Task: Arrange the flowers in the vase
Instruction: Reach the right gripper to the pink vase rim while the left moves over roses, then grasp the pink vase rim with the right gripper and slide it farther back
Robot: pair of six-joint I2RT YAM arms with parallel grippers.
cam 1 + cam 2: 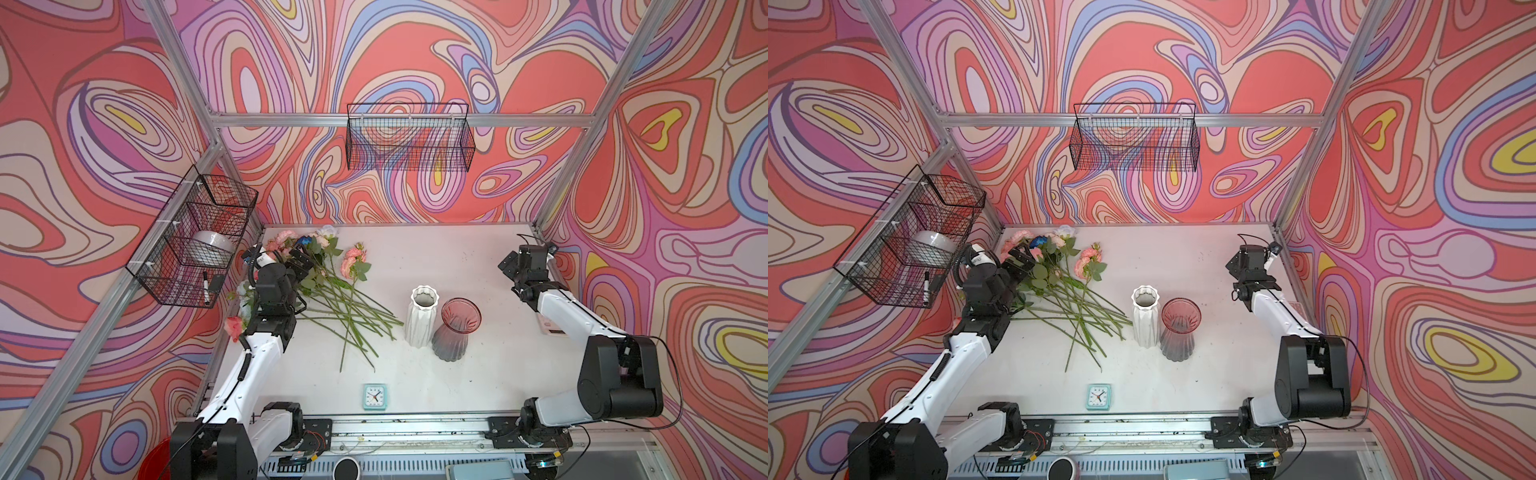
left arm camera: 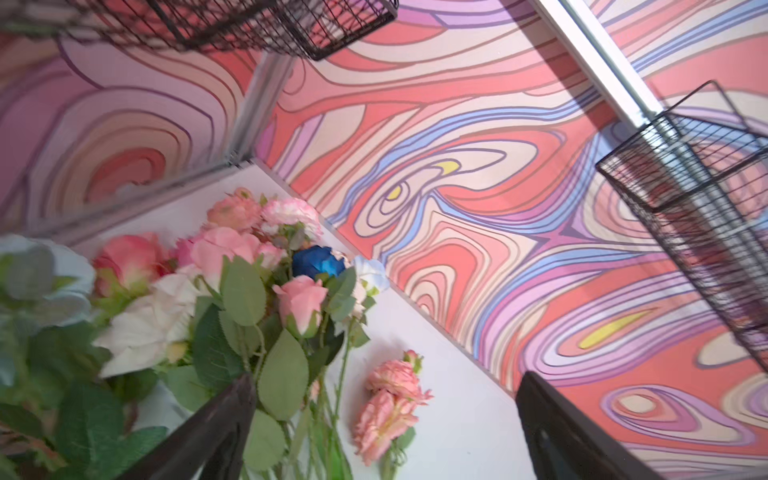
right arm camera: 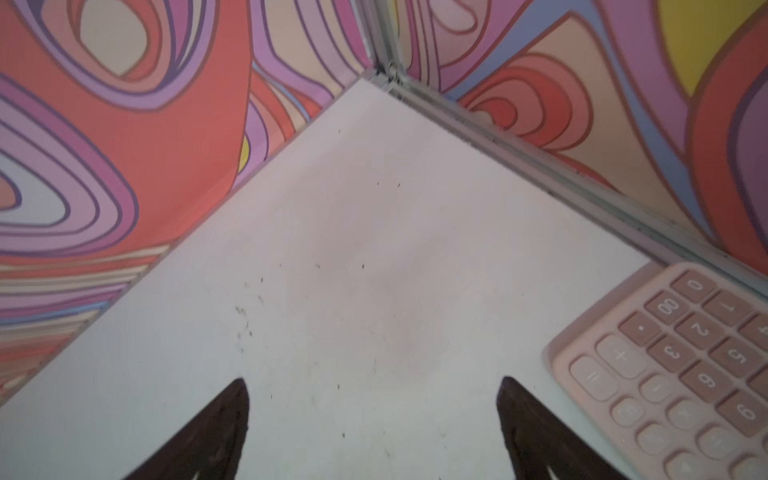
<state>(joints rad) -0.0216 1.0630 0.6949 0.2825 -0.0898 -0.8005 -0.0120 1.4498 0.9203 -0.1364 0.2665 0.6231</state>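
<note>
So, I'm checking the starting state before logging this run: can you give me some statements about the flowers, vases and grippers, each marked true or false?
1. The white vase and the pink glass vase both stand upright and empty. True.
2. The flowers stand in the white vase. False: they lie on the table, left of both vases.
3. The left gripper is shut on a stem. False: its jaws stand wide apart over the flowers, gripping nothing.
4. The right gripper is open over bare table. True.
5. The calculator lies beside the clock. False: it is by the right wall; the clock is near the front edge.
</note>
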